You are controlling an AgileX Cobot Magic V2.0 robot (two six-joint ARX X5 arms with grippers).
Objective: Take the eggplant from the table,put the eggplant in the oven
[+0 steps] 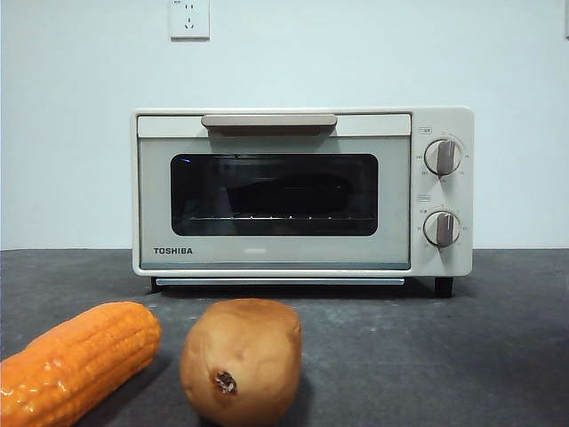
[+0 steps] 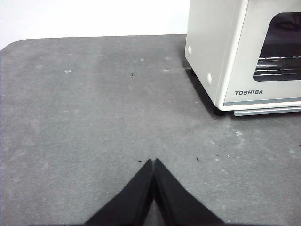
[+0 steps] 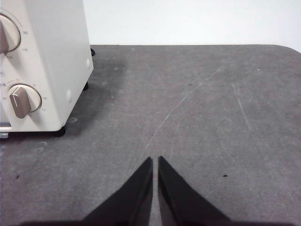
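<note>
Front view: a dark long shape, seemingly the eggplant [image 1: 284, 194], lies inside the closed oven [image 1: 302, 191], so the task looks done; both grippers [image 2: 154, 162] [image 3: 155, 160] hover closed, empty, oven at two and ten o'clock.

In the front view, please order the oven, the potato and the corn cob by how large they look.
1. Oven, largest.
2 and 3. Corn cob and potato look alike; the cob is cut off by the frame edge, so unranked.
</note>
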